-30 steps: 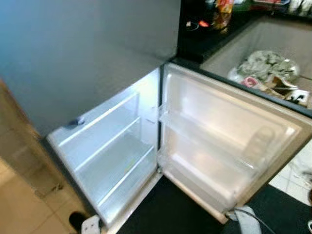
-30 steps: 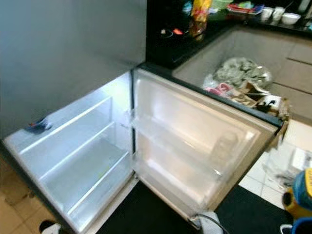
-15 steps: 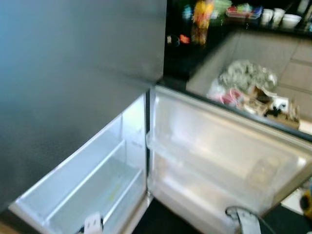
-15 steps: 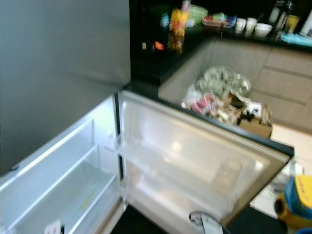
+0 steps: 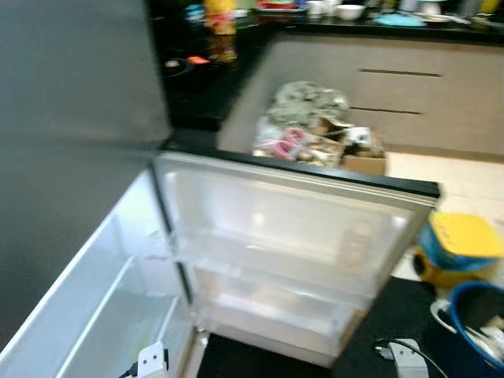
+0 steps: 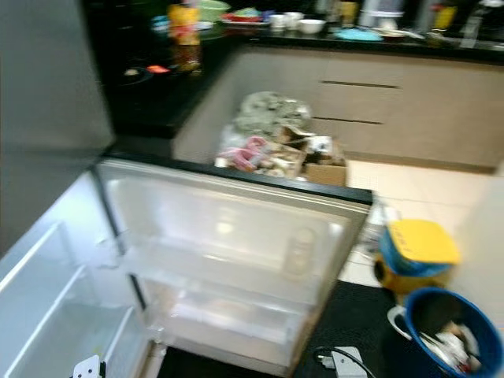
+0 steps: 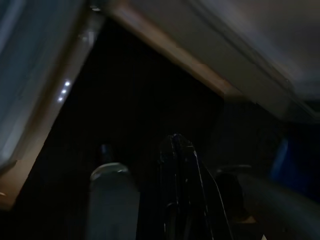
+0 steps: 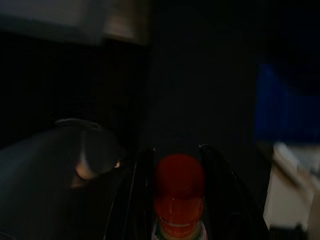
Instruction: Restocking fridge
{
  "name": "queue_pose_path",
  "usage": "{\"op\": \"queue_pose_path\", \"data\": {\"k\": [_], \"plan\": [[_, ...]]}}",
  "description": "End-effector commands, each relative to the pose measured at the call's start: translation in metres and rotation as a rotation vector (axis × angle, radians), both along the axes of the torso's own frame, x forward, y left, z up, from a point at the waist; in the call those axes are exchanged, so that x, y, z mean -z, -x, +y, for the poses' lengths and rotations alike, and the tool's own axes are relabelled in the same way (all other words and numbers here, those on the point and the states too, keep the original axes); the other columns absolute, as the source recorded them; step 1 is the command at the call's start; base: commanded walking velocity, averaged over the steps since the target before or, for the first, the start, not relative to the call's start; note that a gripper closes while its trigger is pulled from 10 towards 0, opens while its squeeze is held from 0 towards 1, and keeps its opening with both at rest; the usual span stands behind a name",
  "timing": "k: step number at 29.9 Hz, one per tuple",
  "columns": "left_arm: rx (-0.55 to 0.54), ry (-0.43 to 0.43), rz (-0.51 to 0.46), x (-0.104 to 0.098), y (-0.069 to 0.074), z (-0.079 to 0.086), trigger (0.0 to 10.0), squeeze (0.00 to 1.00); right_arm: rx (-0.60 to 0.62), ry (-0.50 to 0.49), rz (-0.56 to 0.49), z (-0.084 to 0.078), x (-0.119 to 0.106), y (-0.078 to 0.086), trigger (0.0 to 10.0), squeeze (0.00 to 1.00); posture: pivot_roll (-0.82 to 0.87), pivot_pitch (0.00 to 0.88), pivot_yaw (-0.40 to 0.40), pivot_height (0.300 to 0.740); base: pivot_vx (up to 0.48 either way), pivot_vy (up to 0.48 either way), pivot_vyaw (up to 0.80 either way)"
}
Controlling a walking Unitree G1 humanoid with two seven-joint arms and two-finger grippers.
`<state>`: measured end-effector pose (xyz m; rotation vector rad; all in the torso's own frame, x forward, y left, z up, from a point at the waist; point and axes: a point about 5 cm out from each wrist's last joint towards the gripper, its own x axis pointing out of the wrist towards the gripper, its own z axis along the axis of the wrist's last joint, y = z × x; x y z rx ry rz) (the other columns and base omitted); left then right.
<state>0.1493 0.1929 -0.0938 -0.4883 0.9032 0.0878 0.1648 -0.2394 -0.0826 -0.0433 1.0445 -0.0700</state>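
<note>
The fridge's lower door (image 5: 291,252) stands wide open, showing white door shelves with a small clear jar (image 5: 356,244) on one. The lit white compartment (image 5: 102,315) lies at the lower left, under the shut grey upper door (image 5: 71,94). In the right wrist view my right gripper (image 8: 176,150) is shut on a red-capped bottle (image 8: 179,190), one black finger (image 8: 142,200) on each side of its neck. In the dark left wrist view the left gripper (image 7: 177,145) hangs with its fingers pressed together, beside a pale cylinder (image 7: 114,200).
A yellow-lidded blue bin (image 5: 461,248) and a blue bucket (image 6: 445,331) stand right of the door on a black mat (image 5: 394,315). A cluttered cardboard box (image 5: 315,142) sits behind the door, against beige cabinets (image 6: 394,102). A white part of my left arm shows near the fridge's foot.
The whole picture has swung to the right: the fridge now sits further left, and the bin and bucket have come into sight. Nothing itself has visibly moved.
</note>
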Motion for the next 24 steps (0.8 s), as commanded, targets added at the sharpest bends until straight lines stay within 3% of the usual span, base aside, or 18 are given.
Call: {"op": "queue_pose_path", "data": {"k": [1, 24], "plan": [[0.014, -0.007, 0.013, 0.0014, 0.0031, -0.0008, 10.0, 0.0, 0.026, -0.005, 0.009, -0.0011, 0.0011, 0.0028, 10.0, 0.0, -0.01, 0.0, -0.002, 0.74, 0.0, 0.0, -0.76], [0.028, -0.011, 0.022, 0.0023, 0.0039, -0.004, 10.0, 0.0, 0.032, -0.007, -0.015, -0.0029, -0.0023, -0.0036, 10.0, 0.0, -0.01, 0.0, -0.002, 0.74, 0.0, 0.0, -0.76]]}}
